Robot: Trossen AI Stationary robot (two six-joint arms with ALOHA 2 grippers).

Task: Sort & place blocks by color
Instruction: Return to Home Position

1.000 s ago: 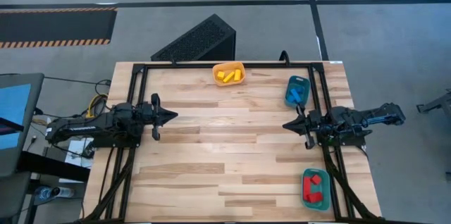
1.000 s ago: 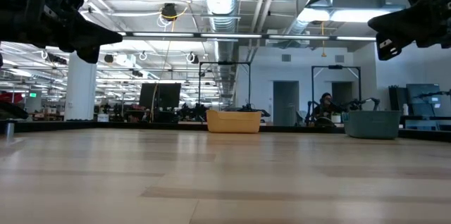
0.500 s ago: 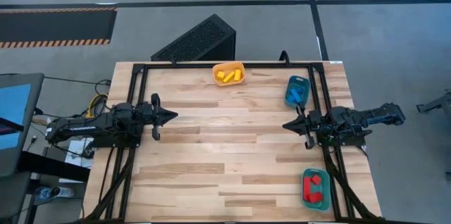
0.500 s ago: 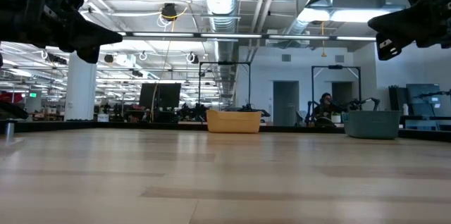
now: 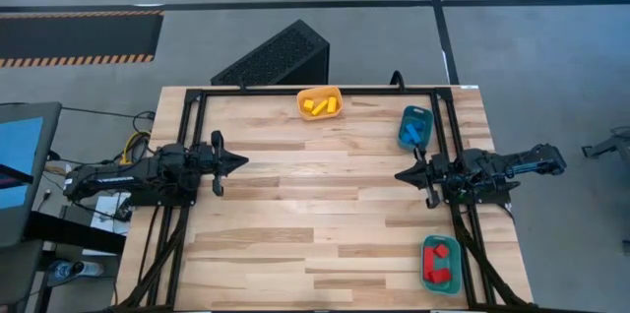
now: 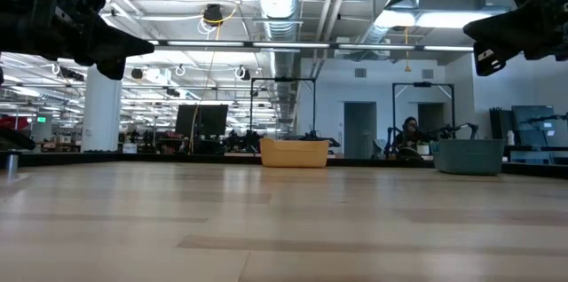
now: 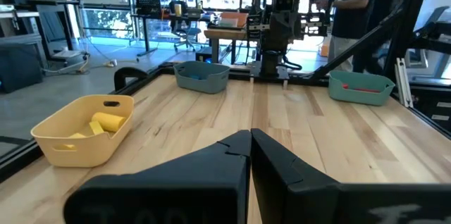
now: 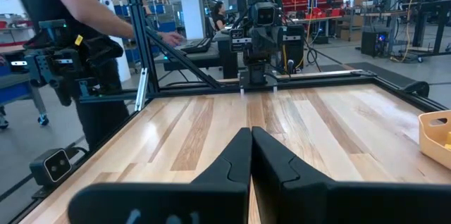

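Observation:
Yellow blocks [image 5: 319,106] lie in the orange tray [image 5: 320,92] at the table's far edge. Blue blocks [image 5: 411,130] lie in the blue tray [image 5: 415,113] at the far right, and red blocks [image 5: 440,262] lie in the teal tray [image 5: 442,283] at the near right. My left gripper [image 5: 243,161] hovers shut at the table's left edge, pointing level toward the right. My right gripper [image 5: 399,174] hovers shut at the right edge, pointing level toward the left. Both are above the wood and hold nothing.
A black frame [image 5: 315,91] runs along the table's far and side edges. A dark slatted box [image 5: 276,55] stands on the floor behind the table. A person [image 8: 77,41] stands beyond the table's near edge. Bare wood [image 5: 320,195] lies between the grippers.

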